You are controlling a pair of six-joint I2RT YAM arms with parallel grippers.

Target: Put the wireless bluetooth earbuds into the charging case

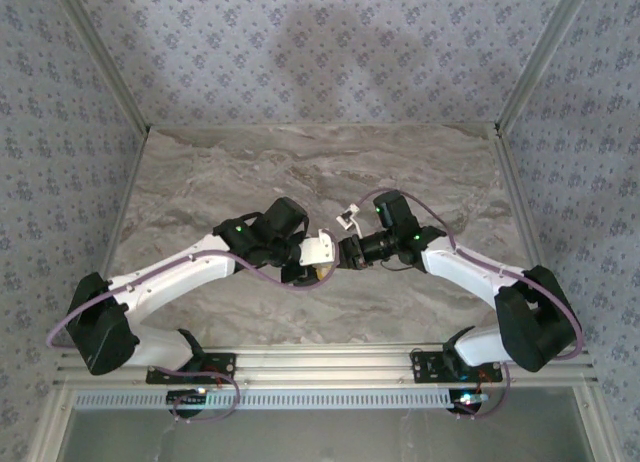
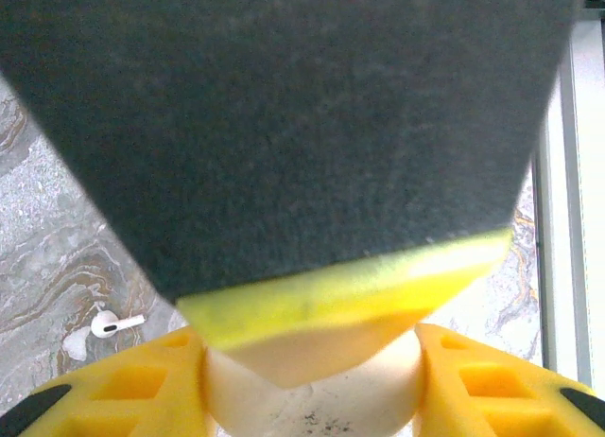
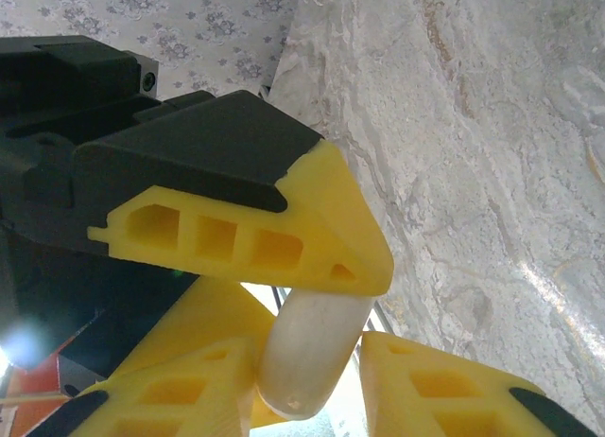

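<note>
1. The charging case (image 3: pixel 304 375) is the piece in play. I judge the step to be a two-pincer re-grip or steadying of the case before any earbud goes in.
2. To do it well, I'd bring the right pincer (image 3: pixel 307 344) square onto the case's flat sides, not its rounded end. I wouldn't let the left side go until the right grip is firm.
3. I'd watch for a clash, since one left finger (image 3: pixel 284 238) lies across the case just above the right fingers, close to touching. I'd go slow and avoid twisting.
4. I'd hold the case with its opening up and clear of the fingers, so an earbud can drop in afterwards.
5. Left pincer (image 2: pixel 307 380): clamped on the case, yellow fingers touching it on both sides.
6. Right pincer: narrow and set around the same case. One finger is against it and a gap shows at the other, so it's not gripping yet.
7. Case vs pincers: it sits between the fingers of both, at the tips, with the two pincers nose to nose.
8. One white stemmed earbud (image 2: pixel 115 323) lies flat on the table (image 2: pixel 43 257). It's off to the left of the left pincer, below it and well apart, with nothing touching it.
9. Risk, in my view: the smooth, rounded case could squirt out under an uneven squeeze.
</note>
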